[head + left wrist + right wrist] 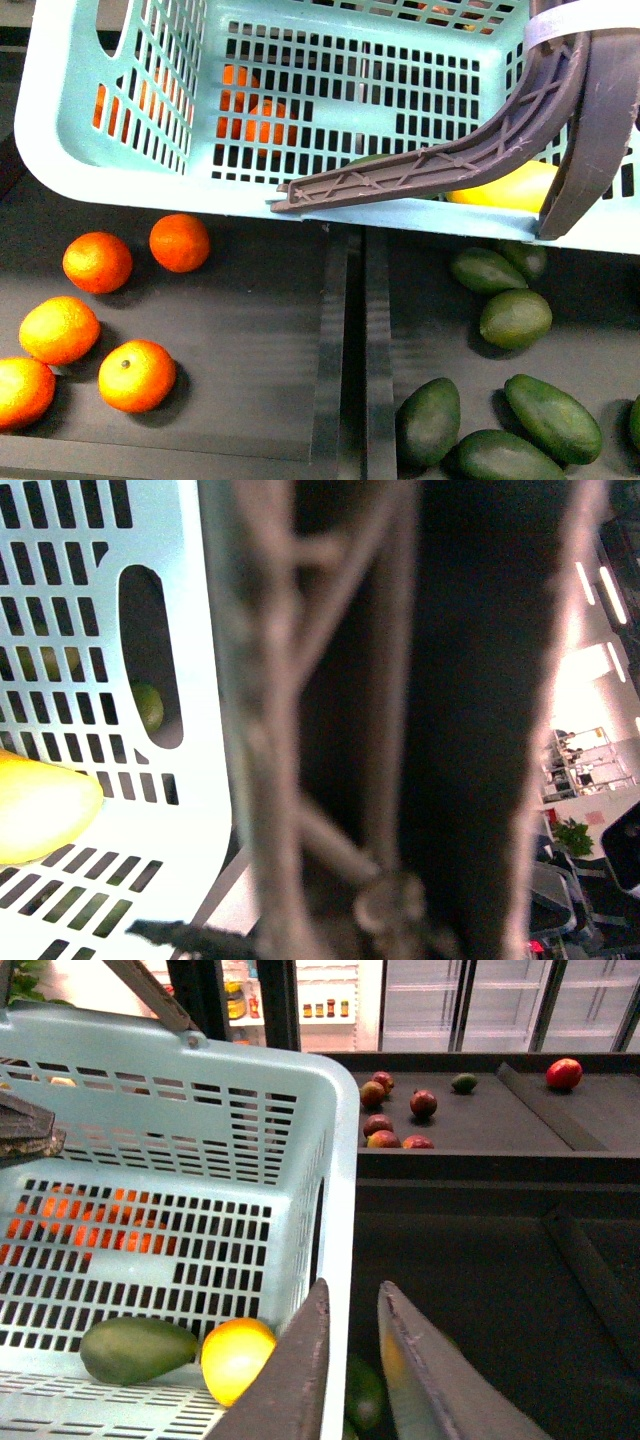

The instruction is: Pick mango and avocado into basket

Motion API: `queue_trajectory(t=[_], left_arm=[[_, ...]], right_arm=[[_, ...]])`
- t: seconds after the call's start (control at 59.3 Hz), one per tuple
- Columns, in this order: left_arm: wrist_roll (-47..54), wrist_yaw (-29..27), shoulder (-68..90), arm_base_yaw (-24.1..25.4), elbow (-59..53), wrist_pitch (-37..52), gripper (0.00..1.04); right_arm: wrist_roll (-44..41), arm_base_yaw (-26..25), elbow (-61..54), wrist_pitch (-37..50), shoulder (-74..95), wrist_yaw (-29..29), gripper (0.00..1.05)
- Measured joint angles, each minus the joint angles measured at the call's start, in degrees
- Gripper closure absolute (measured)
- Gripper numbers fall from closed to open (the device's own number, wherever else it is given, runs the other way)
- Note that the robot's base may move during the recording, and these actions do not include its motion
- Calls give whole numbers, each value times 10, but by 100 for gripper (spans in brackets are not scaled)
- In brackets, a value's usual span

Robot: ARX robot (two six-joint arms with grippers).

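In the basket (335,1160), down on its slotted floor by the side wall, the mango (236,1358) and an avocado (138,1348) are seen lying side by side, touching or very nearly, so both picks look done tbh. The right gripper (352,1290) is parked just outside that wall, fingers parted only narrowly, nothing gripped. The left gripper can't be picked out anywhere, its view being filled by the handle (300,730), so its state can't be told. Little seems left to be done.
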Motion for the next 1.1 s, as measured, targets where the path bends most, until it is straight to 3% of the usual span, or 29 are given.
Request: queue_trajectory(t=[0.051, 0.236, 0.304, 0.405, 1.096], left_arm=[[0, 0, 0, 0, 0, 0, 98], [0, -1, 0, 0, 0, 0, 98], [0, -4, 0, 0, 0, 0, 98], [1, -5, 0, 0, 0, 0, 98], [1, -3, 0, 0, 0, 0, 98]], right_arm=[[-3, -7, -8, 0, -9, -5, 103], [-3, -33, -36, -5, -43, -35, 103], [-3, -68, -45, -10, -57, -80, 103], [-3, -90, -57, -16, -76, -85, 103], [-4, -93, -98, -62, -180, -90, 103]])
